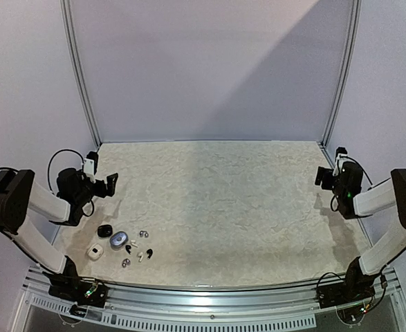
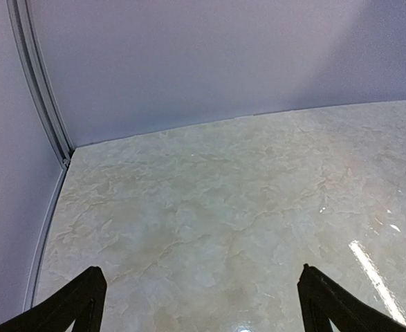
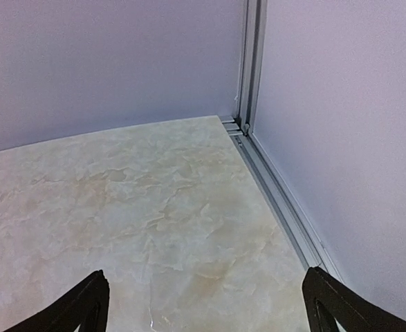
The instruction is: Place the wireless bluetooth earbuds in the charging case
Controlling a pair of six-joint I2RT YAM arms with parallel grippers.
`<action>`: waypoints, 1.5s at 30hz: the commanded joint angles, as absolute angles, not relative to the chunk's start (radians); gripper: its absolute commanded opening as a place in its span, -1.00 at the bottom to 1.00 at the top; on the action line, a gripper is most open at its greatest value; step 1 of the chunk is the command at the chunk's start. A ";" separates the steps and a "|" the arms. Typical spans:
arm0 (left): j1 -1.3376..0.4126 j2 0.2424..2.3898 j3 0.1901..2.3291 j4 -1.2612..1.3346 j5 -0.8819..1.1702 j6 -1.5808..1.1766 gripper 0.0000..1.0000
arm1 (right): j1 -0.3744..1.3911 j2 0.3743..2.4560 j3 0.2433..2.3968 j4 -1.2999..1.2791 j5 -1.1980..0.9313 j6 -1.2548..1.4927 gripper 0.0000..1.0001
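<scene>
Left claw (image 1: 112,184): jaws spread as wide as they go, nothing between them. Its wrist view shows only bare table (image 2: 209,207) between the two fingers (image 2: 81,301). It hangs over the left edge of the table, about midway back, pointing inward.

Right claw (image 1: 322,176): likewise spread wide and empty. Its own view gives bare table and the rail (image 3: 279,200) running to the far right corner. It hangs over the right edge, well apart from everything of the task.

Task things all lie near the near left corner, nearer than the left claw. There are three cases close together: black case (image 1: 104,230), lavender case (image 1: 118,239) and white case (image 1: 95,252). Earbuds (image 1: 149,253) lie scattered just right of the cases, loose on the table. I count about six specks, black, white and grey, and none seems to sit in a case. They are too small to tell whether any lid is up or any socket filled.

Progress, as judged: nothing inserted. No bud is picked and no case is held, so the whole job is left:
- pick each bud in turn
- seat it in a case, probably colour to colour

The left claw is the nearer one for a first pick. The buds are tiny against the fingers, so the grasp will likely need care
</scene>
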State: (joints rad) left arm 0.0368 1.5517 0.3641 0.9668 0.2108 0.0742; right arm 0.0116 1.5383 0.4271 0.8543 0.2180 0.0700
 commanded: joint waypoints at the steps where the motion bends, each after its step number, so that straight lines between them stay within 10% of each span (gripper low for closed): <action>1: 0.043 1.560 0.370 0.972 0.218 0.069 0.98 | 0.009 1.452 0.658 0.457 0.308 0.128 0.98; 9: 0.037 1.507 0.374 0.908 0.160 0.047 0.98 | 0.106 1.503 0.958 0.259 0.171 0.293 0.98; 23: -0.152 1.383 1.167 -1.126 0.341 0.721 0.98 | 0.485 1.822 1.493 -0.188 0.029 0.016 0.95; 26: -0.257 1.393 1.153 -1.325 0.230 0.764 0.68 | 0.554 1.852 1.502 -0.219 0.080 0.016 0.94; 34: -0.479 1.374 0.939 -1.208 0.009 0.669 0.71 | 0.669 1.909 1.505 -0.323 0.140 0.011 0.93; 45: -0.489 1.523 0.914 -1.018 -0.065 0.542 0.28 | 0.690 1.877 1.459 -0.362 0.153 0.077 0.93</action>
State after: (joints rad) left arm -0.4820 1.4712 0.9161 -1.0924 -0.0467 0.5953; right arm 0.6853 1.8950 1.4776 -0.3382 0.1299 0.0433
